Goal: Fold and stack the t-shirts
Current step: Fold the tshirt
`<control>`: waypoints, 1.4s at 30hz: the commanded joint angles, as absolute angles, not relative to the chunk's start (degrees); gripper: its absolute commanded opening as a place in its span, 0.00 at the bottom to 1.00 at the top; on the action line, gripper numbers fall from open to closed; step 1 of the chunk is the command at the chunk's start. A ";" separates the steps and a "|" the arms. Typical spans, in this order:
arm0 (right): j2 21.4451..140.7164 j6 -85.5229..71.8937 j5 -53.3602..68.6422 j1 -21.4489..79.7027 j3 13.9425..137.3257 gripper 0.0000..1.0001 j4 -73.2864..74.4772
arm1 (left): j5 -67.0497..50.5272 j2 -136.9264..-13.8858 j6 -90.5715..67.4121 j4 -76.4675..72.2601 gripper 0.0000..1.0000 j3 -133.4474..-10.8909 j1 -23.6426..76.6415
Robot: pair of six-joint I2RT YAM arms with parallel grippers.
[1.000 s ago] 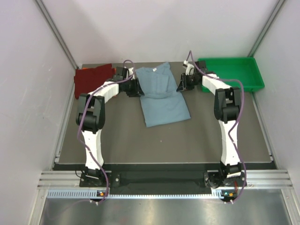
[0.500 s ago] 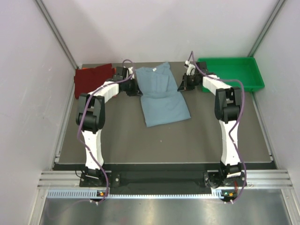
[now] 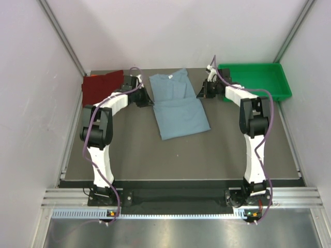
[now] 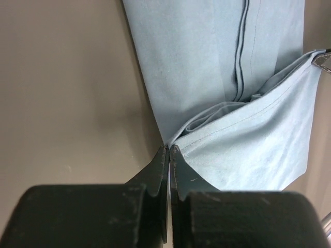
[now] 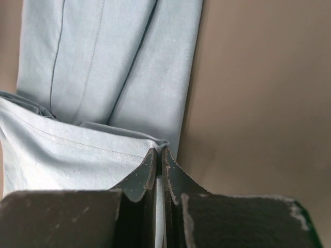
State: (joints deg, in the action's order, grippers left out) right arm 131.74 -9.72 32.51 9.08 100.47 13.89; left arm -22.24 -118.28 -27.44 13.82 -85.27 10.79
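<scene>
The dusty grey-blue t-shirt (image 3: 178, 106) lies flat at the middle back of the table, its sides folded in to a long strip. My left gripper (image 3: 148, 101) is shut on its left edge, and in the left wrist view the fingertips (image 4: 169, 148) pinch a lifted fold of the shirt (image 4: 207, 62). My right gripper (image 3: 199, 95) is shut on the right edge. The right wrist view shows its tips (image 5: 159, 151) clamped on the hem of the shirt (image 5: 103, 67). A dark red t-shirt (image 3: 101, 87) lies folded at the back left corner.
A green plastic tray (image 3: 279, 88) stands at the back right corner, close behind my right arm. The brown table (image 3: 155, 155) is walled in by pale panels on the left, back and right.
Both grippers have shut on the shirt's side edges. The left arm has swung slightly left, and the right gripper has edged a little toward the back.
</scene>
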 commanded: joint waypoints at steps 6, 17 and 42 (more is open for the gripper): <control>129.55 -11.25 31.46 8.00 101.95 0.00 7.65 | -24.69 -118.74 -28.91 8.09 0.00 -86.13 9.41; 131.84 -12.74 32.17 8.09 105.03 0.21 9.84 | -25.05 -120.77 -31.38 11.42 0.25 -87.01 9.23; 104.15 -8.79 23.29 8.17 74.02 0.56 27.60 | -27.60 -95.27 -38.32 3.17 0.50 -52.65 18.27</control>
